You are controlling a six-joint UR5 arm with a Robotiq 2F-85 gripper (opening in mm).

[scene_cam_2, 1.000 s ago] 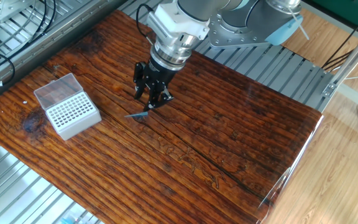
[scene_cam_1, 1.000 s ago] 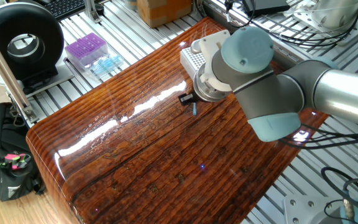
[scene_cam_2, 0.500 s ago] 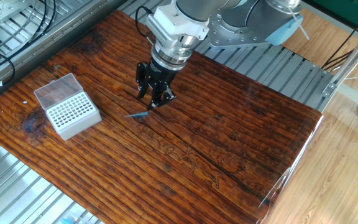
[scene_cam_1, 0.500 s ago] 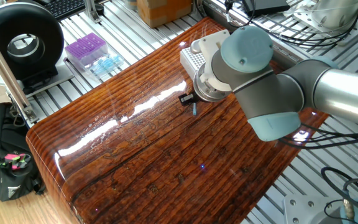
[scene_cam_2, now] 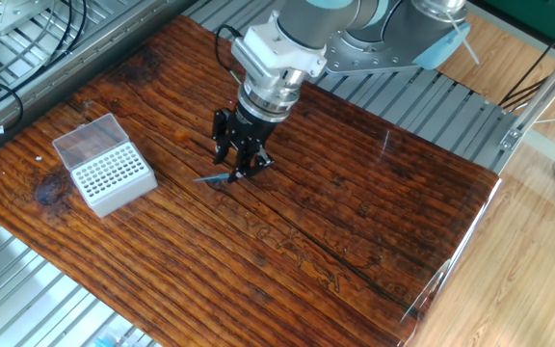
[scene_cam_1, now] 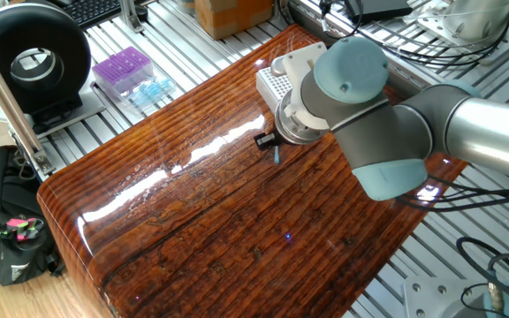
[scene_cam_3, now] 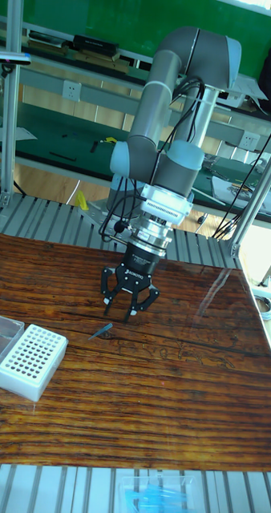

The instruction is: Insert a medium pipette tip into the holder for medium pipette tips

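Observation:
The medium pipette tip (scene_cam_2: 212,178) lies flat on the wooden table, a thin blue-teal cone also seen in the tall fixed view (scene_cam_3: 100,329) and as a short sliver (scene_cam_1: 277,155) under the arm. My gripper (scene_cam_2: 236,169) hangs open just above the table, right of the tip's wide end, with nothing between its fingers (scene_cam_3: 122,309). The holder for medium pipette tips (scene_cam_2: 112,175) is a white holed block with its clear lid folded back, left of the tip (scene_cam_3: 31,361). In one fixed view the holder (scene_cam_1: 277,84) is partly hidden behind the wrist.
A purple tip box (scene_cam_1: 122,69) and a heap of light-blue tips (scene_cam_1: 151,90) sit on the metal rails beyond the table's left edge. A black round device (scene_cam_1: 32,60) stands further left. A black bag (scene_cam_1: 7,238) lies on the floor.
The gripper has sunk a little toward the table and shifted slightly right in the other fixed view. The tip and the holder have not moved.

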